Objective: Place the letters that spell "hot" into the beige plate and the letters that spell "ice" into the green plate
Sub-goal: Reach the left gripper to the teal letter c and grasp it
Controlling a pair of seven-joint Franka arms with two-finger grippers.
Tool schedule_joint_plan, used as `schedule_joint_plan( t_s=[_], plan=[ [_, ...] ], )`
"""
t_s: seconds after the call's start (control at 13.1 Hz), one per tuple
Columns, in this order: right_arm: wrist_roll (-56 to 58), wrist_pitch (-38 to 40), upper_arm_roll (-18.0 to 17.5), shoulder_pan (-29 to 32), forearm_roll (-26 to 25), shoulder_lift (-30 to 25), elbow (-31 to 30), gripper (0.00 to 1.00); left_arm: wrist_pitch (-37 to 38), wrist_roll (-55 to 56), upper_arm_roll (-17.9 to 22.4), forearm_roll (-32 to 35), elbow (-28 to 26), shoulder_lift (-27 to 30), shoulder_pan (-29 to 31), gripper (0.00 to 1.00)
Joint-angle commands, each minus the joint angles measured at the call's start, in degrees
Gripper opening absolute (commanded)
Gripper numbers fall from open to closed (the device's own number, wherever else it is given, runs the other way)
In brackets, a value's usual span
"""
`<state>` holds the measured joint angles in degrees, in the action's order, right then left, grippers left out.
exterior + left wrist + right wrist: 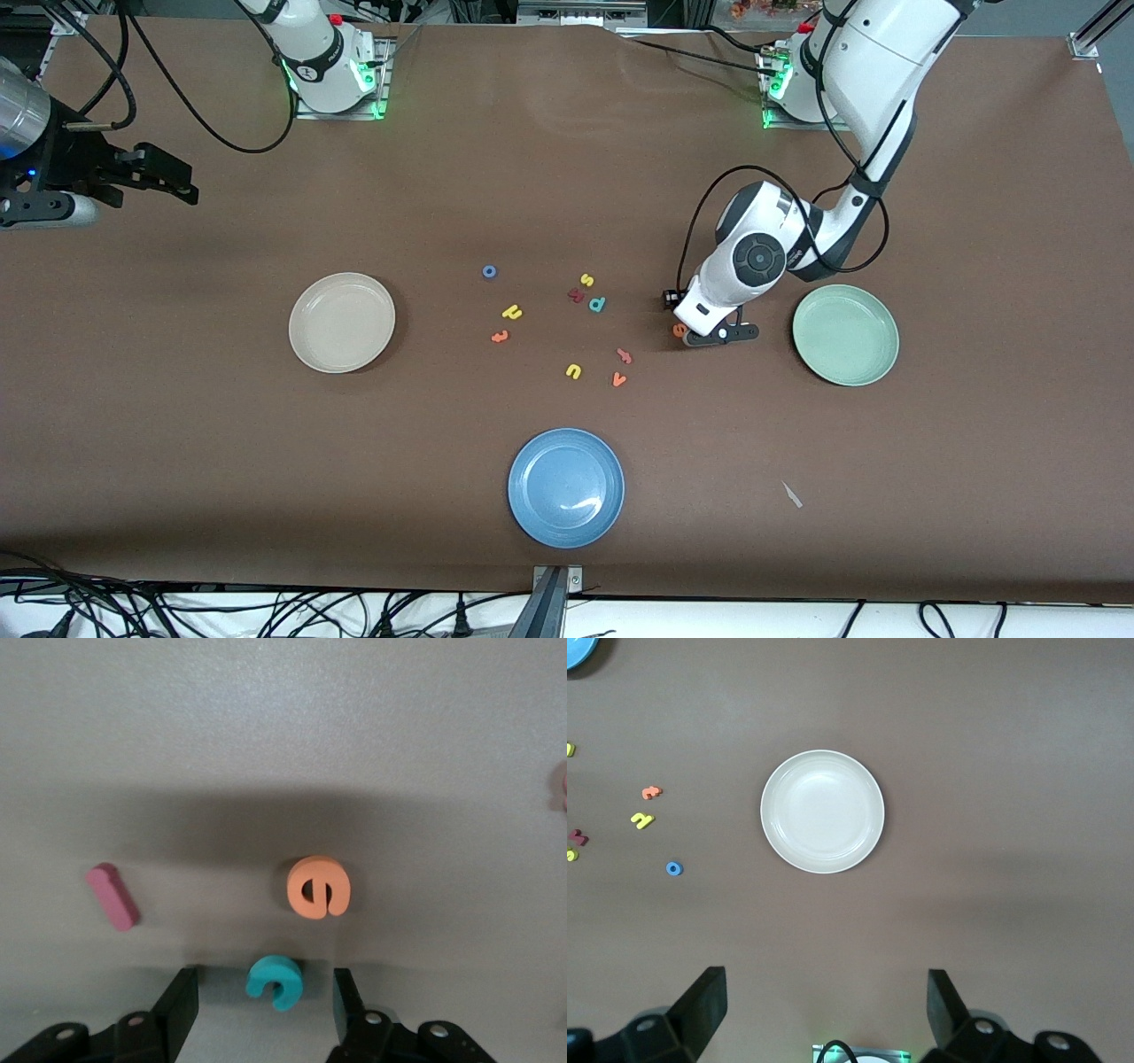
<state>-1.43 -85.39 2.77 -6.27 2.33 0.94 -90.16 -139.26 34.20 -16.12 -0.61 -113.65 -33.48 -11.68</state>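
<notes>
Two arms at a brown tabletop (pixel 567 177). Left gripper (pixel 266 1010) is down low at the tabletop, just beside the green plate (pixel 845 334) on the side toward the scattered letters. Its fingers (pixel 177 1005) stand part open with the teal c (pixel 273 981) lying flat between them, gaps on both sides, nothing gripped. Orange e (pixel 319 887) lies just beside the c, apart from it; in the front view only the e (pixel 679 330) shows at the edge of the gripper. Pink i (pixel 112 896) lies flat near them, tilted, well clear of the fingers. Green plate holds no letters.

Right gripper (pixel 824 1010) waits up in the air at the right arm's end of the tabletop, fingers (pixel 700 1005) wide open, holding nothing. Its wrist view looks down on the beige plate (pixel 822 811), which has nothing in it.

Blue o (pixel 489 271) sits on the tabletop between the beige plate (pixel 342 322) and the middle cluster. Yellow h (pixel 512 312) is nearer to the front camera than the o, and orange t (pixel 500 336) just beside it, nearer again.

Other letters in the middle: yellow s (pixel 586 280), a dark red letter (pixel 576 295), teal p (pixel 597 305), yellow u (pixel 573 371), orange v (pixel 619 380) and one more reddish letter (pixel 624 356). Blue plate (pixel 566 486) sits nearest the front camera.
</notes>
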Motion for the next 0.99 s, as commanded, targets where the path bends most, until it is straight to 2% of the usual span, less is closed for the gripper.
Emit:
schedule_joint_plan(
  t_s=[0.0, 0.38, 0.61, 0.76, 0.91],
  plan=[
    [0.7, 0.2, -0.2, -0.2, 0.7, 0.4, 1.0, 1.0, -0.9, 1.3, 0.2, -0.5, 0.7, -0.8, -0.7, 0.54],
    [0.8, 0.1, -0.5, -0.4, 1.7, 0.5, 1.0, 1.0, -0.8, 3.2, 0.2, -0.4, 0.5, -0.5, -1.1, 0.5],
    [0.8, 0.1, -0.5, -0.5, 1.7, 1.4, 1.1, 1.0, -0.8, 5.2, 0.3, -0.4, 0.8, -0.5, -1.9, 0.39],
    [0.8, 0.1, -0.5, -0.5, 2.3, 1.8, 1.7, 1.0, -0.8, 5.4, 0.3, -0.4, 0.8, -0.5, -1.9, 0.27],
    [0.9, 0.3, -0.3, -0.2, 4.1, 2.3, 1.9, 1.0, -0.7, 5.4, 0.3, -0.4, 0.8, -0.5, -1.9, 0.24]
  ],
)
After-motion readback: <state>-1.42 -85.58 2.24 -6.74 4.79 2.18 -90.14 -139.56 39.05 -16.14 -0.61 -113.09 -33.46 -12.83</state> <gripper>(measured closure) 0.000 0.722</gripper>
